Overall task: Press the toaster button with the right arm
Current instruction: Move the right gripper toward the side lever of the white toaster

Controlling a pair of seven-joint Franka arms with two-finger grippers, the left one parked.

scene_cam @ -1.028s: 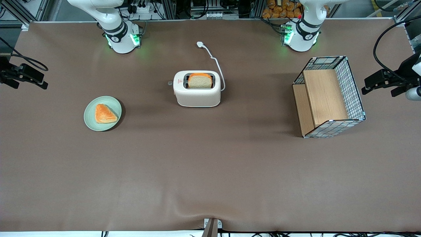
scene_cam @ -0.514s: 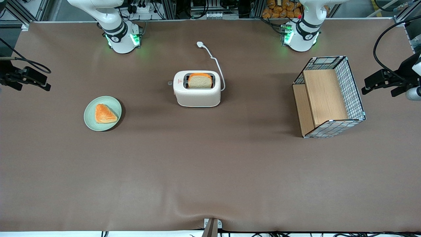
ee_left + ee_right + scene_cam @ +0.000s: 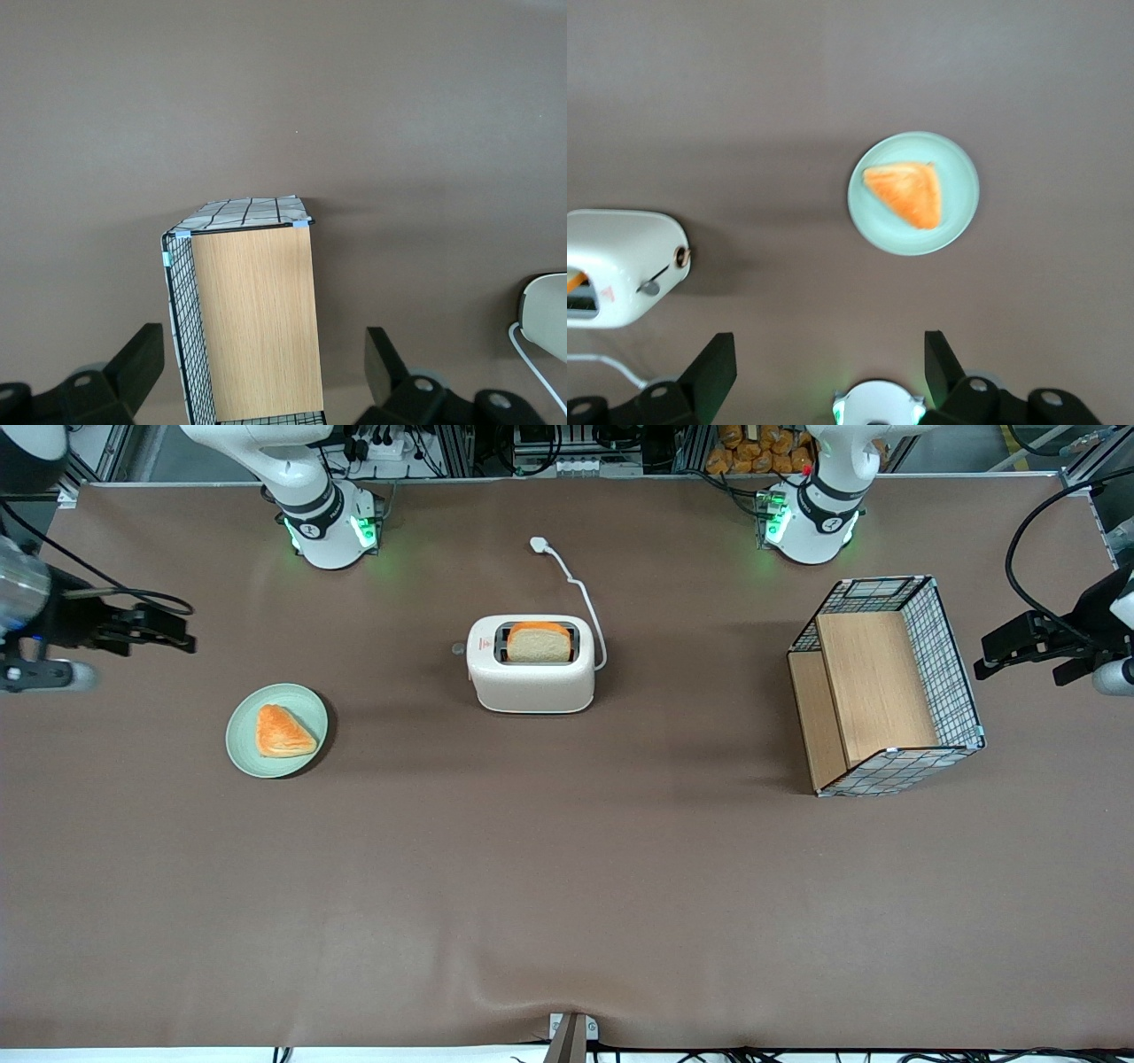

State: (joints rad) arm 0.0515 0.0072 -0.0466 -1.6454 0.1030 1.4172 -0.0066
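Observation:
The cream-white toaster stands near the table's middle with a bread slice in its slot. The small grey toaster button sticks out of the narrow end that faces the working arm's end of the table. My right arm's gripper hovers open and empty over that end of the table, well short of the button and a little farther from the front camera than the green plate. In the right wrist view the toaster, its button and the open gripper show.
A green plate with an orange pastry lies between the gripper and the toaster, nearer the front camera; it also shows in the right wrist view. The white cord's plug lies toward the arm bases. A wire-mesh wooden basket stands toward the parked arm's end.
My right gripper has moved in from the table's edge toward the toaster. The toaster, plate and basket have not moved.

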